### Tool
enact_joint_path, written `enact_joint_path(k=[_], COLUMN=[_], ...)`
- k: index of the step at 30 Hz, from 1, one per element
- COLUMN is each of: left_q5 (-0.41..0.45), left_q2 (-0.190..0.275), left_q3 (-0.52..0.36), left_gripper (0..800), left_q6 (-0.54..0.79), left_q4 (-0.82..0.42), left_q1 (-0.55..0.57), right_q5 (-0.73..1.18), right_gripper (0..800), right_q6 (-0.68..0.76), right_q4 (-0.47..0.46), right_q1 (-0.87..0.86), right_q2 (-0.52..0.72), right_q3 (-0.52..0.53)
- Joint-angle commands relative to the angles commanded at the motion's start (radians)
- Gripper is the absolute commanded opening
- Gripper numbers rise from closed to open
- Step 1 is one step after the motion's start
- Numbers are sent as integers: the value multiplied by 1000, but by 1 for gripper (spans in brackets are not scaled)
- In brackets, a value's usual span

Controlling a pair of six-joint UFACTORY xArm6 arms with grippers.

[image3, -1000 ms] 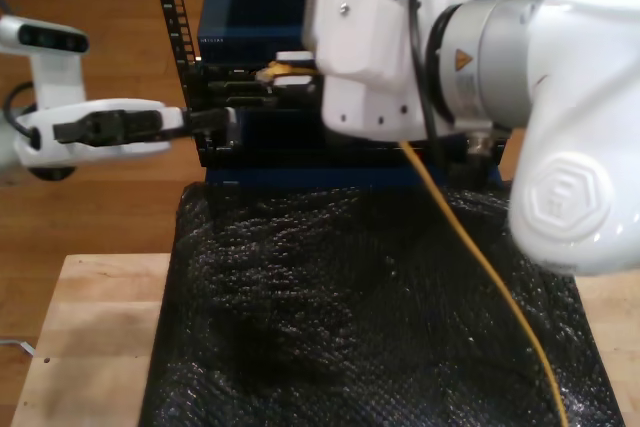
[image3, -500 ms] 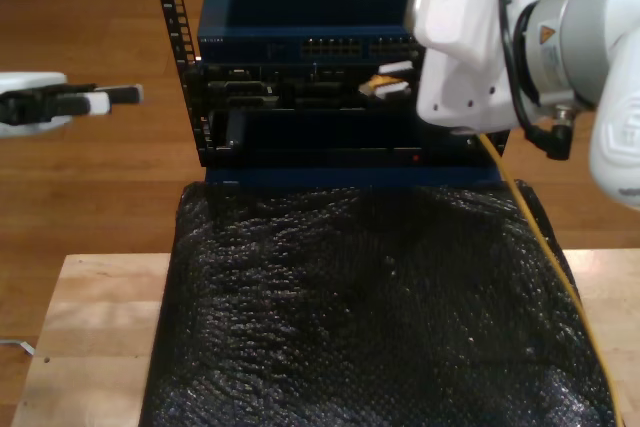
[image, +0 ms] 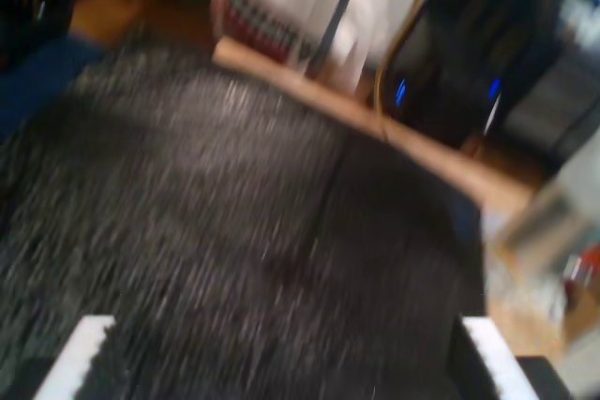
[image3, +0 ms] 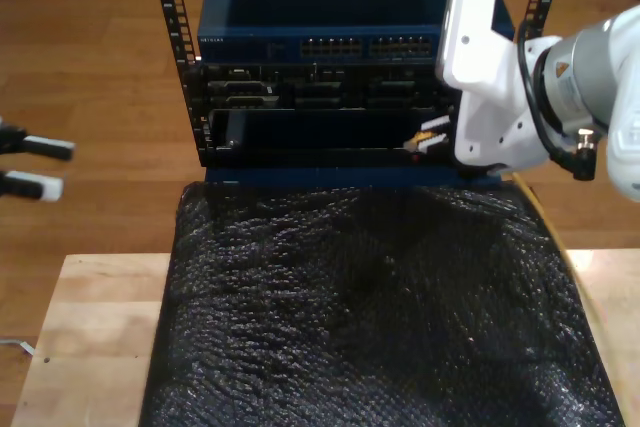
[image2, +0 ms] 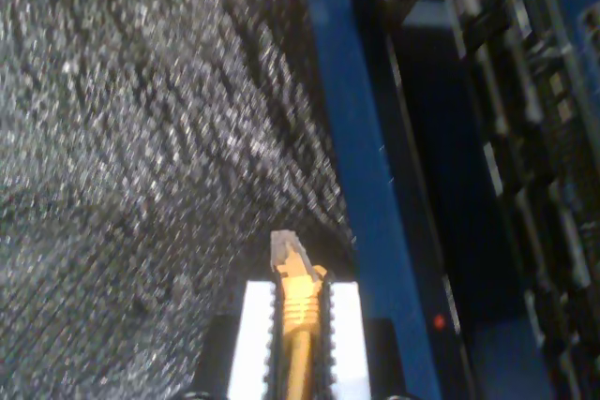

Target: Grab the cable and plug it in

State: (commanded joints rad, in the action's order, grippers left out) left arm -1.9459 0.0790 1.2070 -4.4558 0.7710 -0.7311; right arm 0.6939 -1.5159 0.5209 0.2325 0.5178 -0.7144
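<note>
A black mat (image3: 370, 307) covers the wooden counter (image3: 90, 327) across the lower frame of the exterior view. At the exterior view's left edge my first gripper (image3: 30, 167) has its fingers (image: 80, 353) spread, released. At the right, my second gripper (image3: 432, 137) is clenched on the cable (image2: 298, 316) behind its clear plug (image2: 286, 250), just in front of the rack (image3: 320, 97).
</note>
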Motion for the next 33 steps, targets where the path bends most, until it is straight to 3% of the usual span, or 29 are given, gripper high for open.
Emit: enact_joint_path(k=[8,20,26,30,33], left_q5=[61,126,132,160,189], left_q2=[91,95,114,163,232], left_q3=[0,-12,-103,-186,-278], left_gripper=[798,799,799,799,799], left_q6=[180,557,756,870,957], left_q4=[-267,-473,-534,-608,-674], left_q1=[-17,-250,-382,-445,-476], right_q5=[0,0,0,0,0], right_gripper=[0,0,0,0,0], right_q6=[0,0,0,0,0], right_q4=[-14,-35,-34,-34,-34], right_q1=[-26,-35,-35,-35,-35], right_q2=[0,0,0,0,0], right_q3=[38,77,83,84,84])
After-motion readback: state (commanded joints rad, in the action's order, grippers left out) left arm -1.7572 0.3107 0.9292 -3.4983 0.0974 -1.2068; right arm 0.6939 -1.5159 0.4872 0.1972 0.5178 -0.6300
